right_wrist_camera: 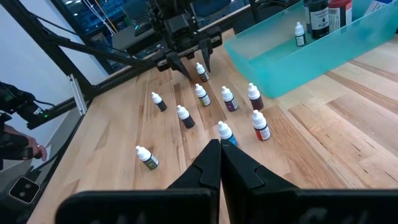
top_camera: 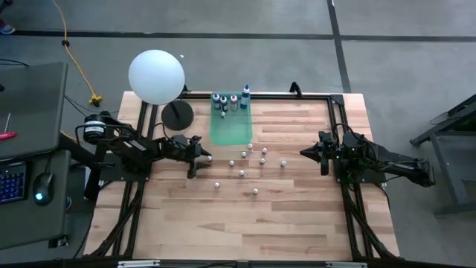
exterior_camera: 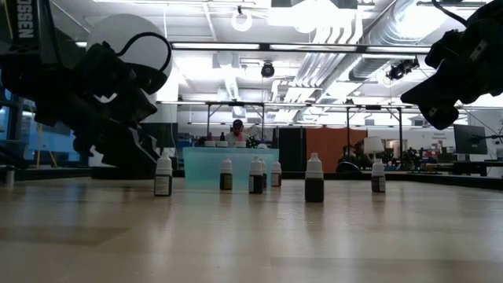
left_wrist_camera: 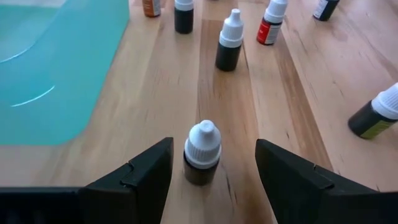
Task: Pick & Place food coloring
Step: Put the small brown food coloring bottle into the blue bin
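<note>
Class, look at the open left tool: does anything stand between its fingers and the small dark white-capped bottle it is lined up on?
Nothing visible does. The small dark white-capped bottle stands upright between the open left tool's fingers, apart from both, with bare wooden table around it.

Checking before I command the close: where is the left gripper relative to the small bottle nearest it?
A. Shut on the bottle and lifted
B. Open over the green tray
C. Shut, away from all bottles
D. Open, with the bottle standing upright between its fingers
D: in the left wrist view the left gripper is open, a finger on each side of the upright white-capped bottle on the table.

Bottle labels (top_camera: 242,173) unreadable (too small)
</note>
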